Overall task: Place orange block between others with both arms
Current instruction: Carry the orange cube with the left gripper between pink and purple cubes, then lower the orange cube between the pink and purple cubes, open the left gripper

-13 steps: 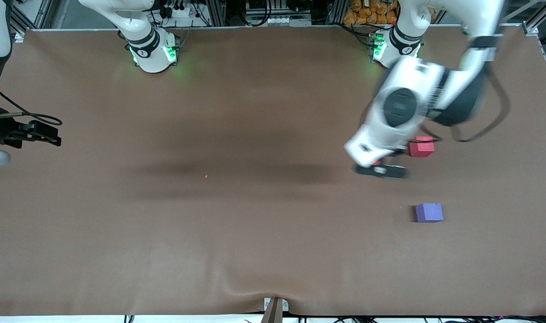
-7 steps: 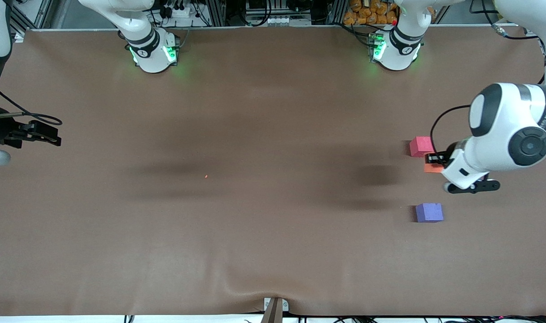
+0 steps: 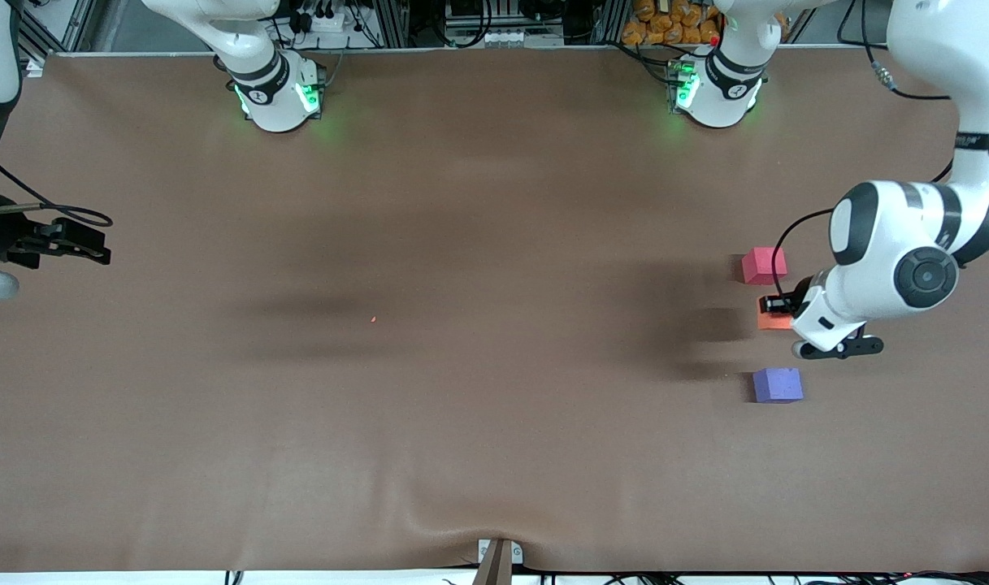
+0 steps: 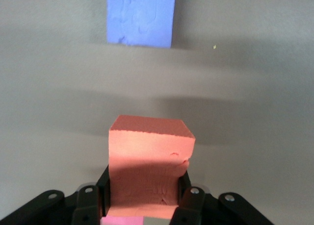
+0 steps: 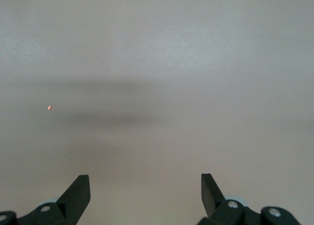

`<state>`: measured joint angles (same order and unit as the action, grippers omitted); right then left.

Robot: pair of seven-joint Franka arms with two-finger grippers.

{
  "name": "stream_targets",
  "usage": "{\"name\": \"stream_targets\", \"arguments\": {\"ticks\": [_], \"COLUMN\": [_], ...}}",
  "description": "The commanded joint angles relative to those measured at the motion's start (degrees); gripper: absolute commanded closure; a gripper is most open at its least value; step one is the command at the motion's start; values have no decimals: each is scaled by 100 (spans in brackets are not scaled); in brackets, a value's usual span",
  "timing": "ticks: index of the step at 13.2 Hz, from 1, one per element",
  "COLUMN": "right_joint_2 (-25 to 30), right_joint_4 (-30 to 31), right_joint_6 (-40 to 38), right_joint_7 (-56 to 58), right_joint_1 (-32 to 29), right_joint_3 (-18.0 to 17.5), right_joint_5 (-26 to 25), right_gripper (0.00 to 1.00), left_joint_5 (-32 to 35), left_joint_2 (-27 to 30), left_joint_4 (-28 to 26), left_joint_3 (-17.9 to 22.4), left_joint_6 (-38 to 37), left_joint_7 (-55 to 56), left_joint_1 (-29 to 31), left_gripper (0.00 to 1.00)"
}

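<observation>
Three foam cubes are toward the left arm's end of the brown tabletop [image 3: 461, 244]: the pinkish-red cube [image 3: 764, 265], the purple-blue cube [image 3: 778, 384] nearer the front camera, and the orange block [image 3: 773, 317] in the gap between them. We see the left hand [image 3: 778, 307] clamped on the orange block; in the left wrist view its fingers [image 4: 104, 186] press the block's two sides and the block [image 4: 149, 161] points toward the purple-blue cube [image 4: 141, 16]. The block hangs well above the tabletop. It lies roughly in line with the two others, slightly closer to the pinkish-red one.

We judge the carrying part of the task not yet done: the block is still on the move in the air. What is left is to settle it onto the surface, release it, and pull the left arm clear without nudging either neighbour.

Our right hand [image 3: 71, 244] waits at the right arm's end of the tabletop, its fingers [image 5: 78, 193] spread wide and empty over bare surface.
</observation>
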<state>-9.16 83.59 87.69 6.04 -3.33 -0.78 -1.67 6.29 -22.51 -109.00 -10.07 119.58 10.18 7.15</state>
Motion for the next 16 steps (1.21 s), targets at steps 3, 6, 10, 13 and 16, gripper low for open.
{"name": "stream_targets", "arguments": {"ticks": [3,6,10,13,16], "right_joint_2": [11,11,11,11,11], "right_joint_4": [-71,-71,-62,-71,-71], "right_joint_6": [-77,-77,-77,-77,-77], "right_joint_7": [3,3,3,3,3], "right_joint_1": [-19,-27,-27,-27,-19], "right_joint_3": [-10,-10,-10,-10,-10], "right_joint_5": [-61,-61,-61,-61,-61], "right_gripper": [0,0,0,0,0], "left_joint_5": [-84,-93,-102,-102,-137], "left_joint_2": [-279,-411,-552,-587,-640], "left_joint_4": [10,10,10,10,10], "left_joint_3": [-66,-66,-66,-66,-66], "left_joint_6": [232,425,593,681,759], "left_joint_7": [-227,-341,-473,-350,-210], "left_joint_1": [295,339,480,480,480], "left_gripper": [100,100,100,100,100]}}
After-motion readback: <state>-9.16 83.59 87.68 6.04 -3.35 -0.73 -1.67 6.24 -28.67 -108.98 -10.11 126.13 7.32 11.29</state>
